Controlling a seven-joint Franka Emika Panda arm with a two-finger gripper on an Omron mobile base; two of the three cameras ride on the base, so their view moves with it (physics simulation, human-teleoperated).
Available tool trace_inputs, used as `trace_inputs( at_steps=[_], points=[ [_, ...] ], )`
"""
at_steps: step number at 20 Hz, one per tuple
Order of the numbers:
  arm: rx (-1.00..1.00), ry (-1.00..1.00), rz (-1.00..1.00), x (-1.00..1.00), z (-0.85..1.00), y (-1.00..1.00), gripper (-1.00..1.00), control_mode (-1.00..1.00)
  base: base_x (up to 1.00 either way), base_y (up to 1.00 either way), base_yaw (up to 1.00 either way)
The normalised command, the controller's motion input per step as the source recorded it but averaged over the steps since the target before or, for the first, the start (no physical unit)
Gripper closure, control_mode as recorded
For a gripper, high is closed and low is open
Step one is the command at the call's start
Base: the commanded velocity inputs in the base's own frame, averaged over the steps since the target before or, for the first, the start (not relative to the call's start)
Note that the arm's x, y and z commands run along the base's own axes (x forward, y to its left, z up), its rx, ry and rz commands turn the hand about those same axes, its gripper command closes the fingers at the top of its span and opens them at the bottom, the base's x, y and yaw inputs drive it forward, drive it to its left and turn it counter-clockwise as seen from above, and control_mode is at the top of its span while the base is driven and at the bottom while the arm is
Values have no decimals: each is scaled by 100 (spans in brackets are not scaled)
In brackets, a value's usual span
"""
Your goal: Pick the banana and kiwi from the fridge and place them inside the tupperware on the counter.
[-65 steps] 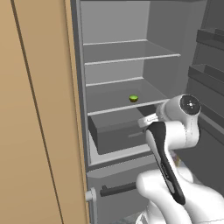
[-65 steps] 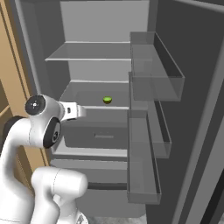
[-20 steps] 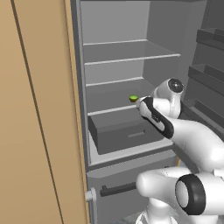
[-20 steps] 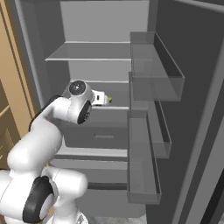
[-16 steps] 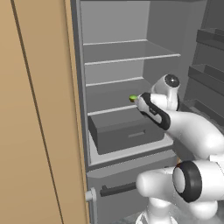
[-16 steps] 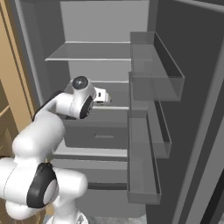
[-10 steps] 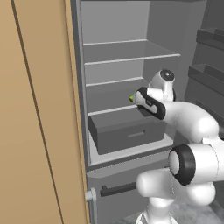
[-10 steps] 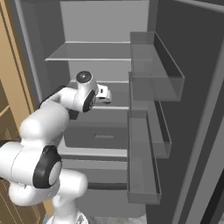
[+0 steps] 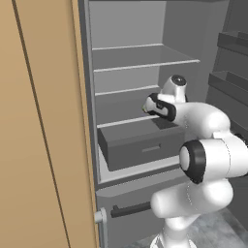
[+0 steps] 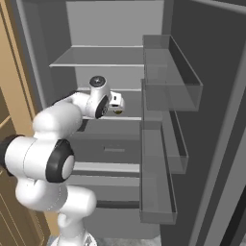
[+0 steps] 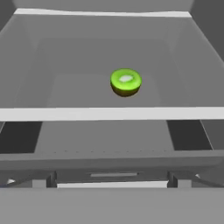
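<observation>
Inside the open grey fridge [image 9: 126,68], I'm reaching my end effector [image 10: 116,104], jaws spread wide and empty, toward the kiwi [image 11: 125,82] just ahead on its shelf; next I'm closing in to grip it.

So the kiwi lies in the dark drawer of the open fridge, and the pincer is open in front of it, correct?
Not quite. In the hand view the kiwi lies on a grey shelf of the open fridge, above the dark drawer. The pincer is open in front of it.

The light is soft and even, with no bright glare. Inside the fridge [image 9: 140,72] it is grey and a bit dim. Shadows are faint. The kiwi [image 11: 125,82] looks sharp, with a small dark shadow underneath
</observation>
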Motion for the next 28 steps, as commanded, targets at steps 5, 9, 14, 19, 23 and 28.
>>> trace_inputs(
  at_steps=[5, 9, 14, 19, 23, 28],
  points=[
    [0, 0, 0, 39, -23, 0, -100, -100, 0, 0, 0],
    [0, 0, 0, 42, -11, 0, -100, -100, 0, 0, 0],
    [0, 0, 0, 40, -8, 0, -100, -100, 0, 0, 0],
    [0, 0, 0, 34, -13, 0, -100, -100, 0, 0, 0],
    [0, 0, 0, 31, -16, -1, -100, -100, 0, 0, 0],
    [0, 0, 0, 30, -16, -3, -100, -100, 0, 0, 0]
  ],
)
